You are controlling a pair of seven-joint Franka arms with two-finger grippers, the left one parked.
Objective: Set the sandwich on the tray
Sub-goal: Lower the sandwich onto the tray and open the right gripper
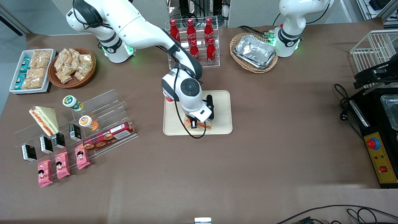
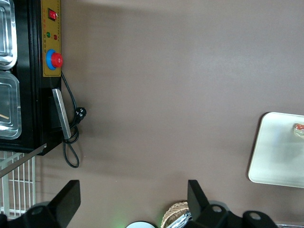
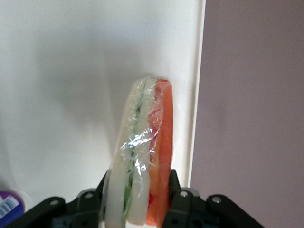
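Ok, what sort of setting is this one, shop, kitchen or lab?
Probably a lab mock-up of a snack counter: cola bottles on a clear rack, snack packs on an acrylic stand, and an emergency-stop box. The end effector holds the sandwich over the tray.

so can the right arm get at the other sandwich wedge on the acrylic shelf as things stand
Probably not yet: the gripper is shut on the sandwich over the tray. Once it lets go, the other wedge lies uncovered on the acrylic shelf.
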